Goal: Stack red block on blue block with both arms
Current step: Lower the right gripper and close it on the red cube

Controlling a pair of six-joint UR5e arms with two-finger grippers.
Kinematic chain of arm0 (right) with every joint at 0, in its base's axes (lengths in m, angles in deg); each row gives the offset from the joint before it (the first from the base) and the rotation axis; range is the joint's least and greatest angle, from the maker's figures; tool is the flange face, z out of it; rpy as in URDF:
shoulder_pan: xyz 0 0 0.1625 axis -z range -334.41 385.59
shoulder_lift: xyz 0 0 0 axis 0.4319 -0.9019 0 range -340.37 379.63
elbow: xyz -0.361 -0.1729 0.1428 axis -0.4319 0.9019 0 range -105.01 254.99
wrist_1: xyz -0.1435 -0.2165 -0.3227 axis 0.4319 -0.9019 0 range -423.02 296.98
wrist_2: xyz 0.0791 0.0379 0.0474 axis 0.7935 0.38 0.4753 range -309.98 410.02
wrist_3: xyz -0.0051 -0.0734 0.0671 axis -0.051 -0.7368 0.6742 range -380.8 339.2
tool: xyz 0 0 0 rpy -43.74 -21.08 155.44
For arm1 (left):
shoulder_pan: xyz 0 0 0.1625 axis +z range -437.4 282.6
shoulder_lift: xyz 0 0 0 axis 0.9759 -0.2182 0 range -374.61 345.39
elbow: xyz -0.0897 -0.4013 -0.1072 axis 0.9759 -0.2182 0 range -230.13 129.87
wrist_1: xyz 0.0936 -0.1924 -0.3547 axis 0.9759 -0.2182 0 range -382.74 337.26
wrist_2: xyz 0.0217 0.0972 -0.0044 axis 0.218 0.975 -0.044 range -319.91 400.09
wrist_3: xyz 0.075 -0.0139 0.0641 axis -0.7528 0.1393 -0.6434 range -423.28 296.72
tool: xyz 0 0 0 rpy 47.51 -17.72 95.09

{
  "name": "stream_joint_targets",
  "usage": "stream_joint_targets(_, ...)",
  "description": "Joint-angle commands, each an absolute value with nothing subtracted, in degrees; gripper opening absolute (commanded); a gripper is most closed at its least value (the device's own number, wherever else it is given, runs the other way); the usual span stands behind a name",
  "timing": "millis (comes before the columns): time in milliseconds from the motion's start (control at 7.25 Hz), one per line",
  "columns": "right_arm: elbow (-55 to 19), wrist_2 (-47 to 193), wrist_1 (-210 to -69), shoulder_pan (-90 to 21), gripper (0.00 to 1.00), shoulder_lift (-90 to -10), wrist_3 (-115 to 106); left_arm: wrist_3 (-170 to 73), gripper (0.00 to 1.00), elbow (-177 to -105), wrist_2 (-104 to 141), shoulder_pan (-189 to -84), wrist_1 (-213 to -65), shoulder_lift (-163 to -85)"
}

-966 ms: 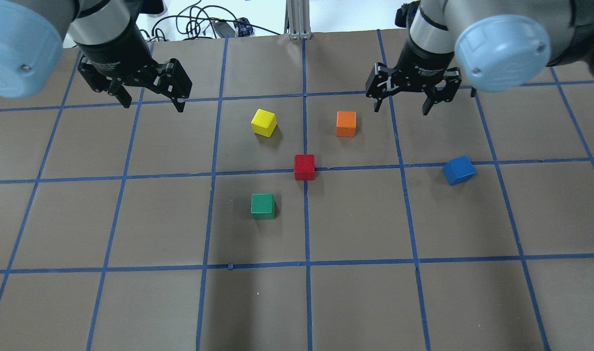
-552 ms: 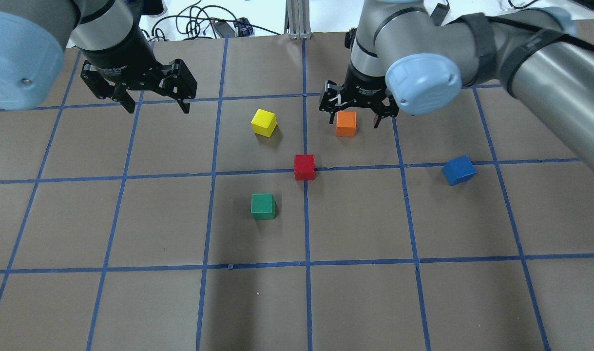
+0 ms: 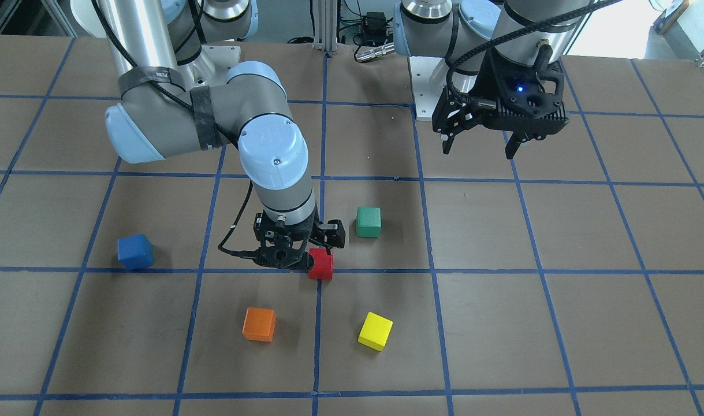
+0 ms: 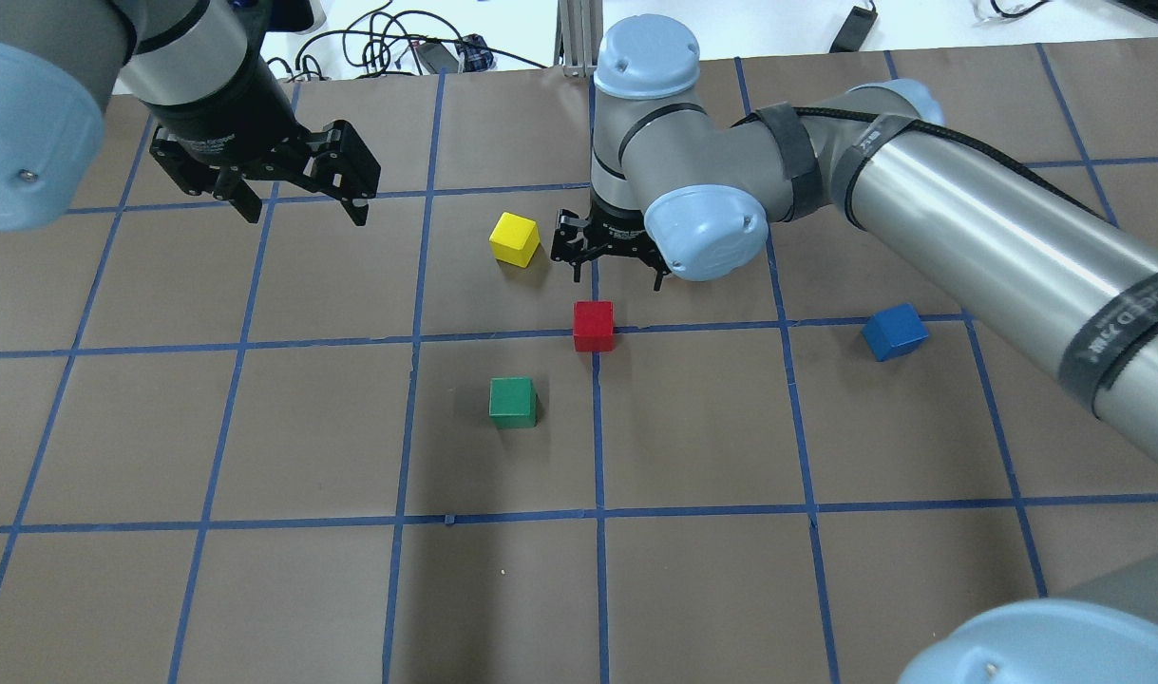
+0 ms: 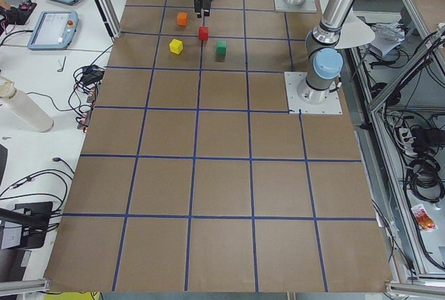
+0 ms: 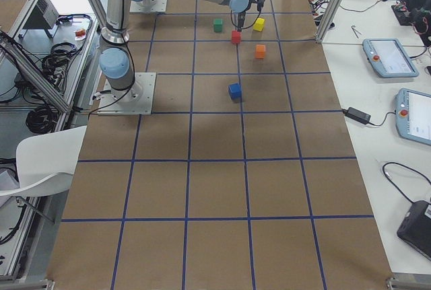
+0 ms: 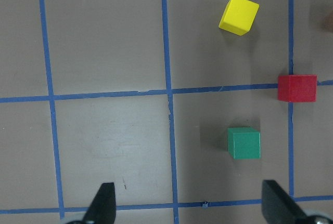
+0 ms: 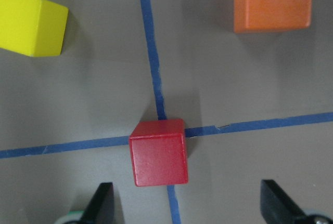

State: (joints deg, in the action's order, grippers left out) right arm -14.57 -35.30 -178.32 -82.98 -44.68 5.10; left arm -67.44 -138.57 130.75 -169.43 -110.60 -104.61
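Note:
The red block (image 4: 594,326) sits on a blue tape crossing at the table's middle. My right gripper (image 4: 615,275) is open and hovers just above it. In the right wrist view the red block (image 8: 158,152) lies between the fingertips (image 8: 104,203), left of centre, untouched. The blue block (image 4: 894,332) rests alone to the right, turned a little; it also shows in the front view (image 3: 135,252). My left gripper (image 4: 305,214) is open and empty, high over the far left of the table.
A yellow cube (image 4: 514,238) lies left of the right gripper and a green cube (image 4: 513,402) lies nearer than the red block. An orange cube (image 3: 259,324) is close to the red block, hidden by the right arm in the overhead view.
My right arm has swung left, from the far right past the orange cube to above the red block. The left gripper has hardly moved. No block has moved.

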Motion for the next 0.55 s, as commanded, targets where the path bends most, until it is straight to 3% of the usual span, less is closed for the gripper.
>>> stream_joint_targets(0,-14.57,-35.32,-180.96,-84.62,1.00,-41.03,5.83,-69.87,1.00,-138.55,130.35,-169.33,-110.45,-104.52)
stream_joint_targets(414,-14.75,-35.50,-181.32,-84.80,1.00,-38.39,5.92,-69.70,1.00,-138.64,130.44,-168.46,-111.59,-104.26)
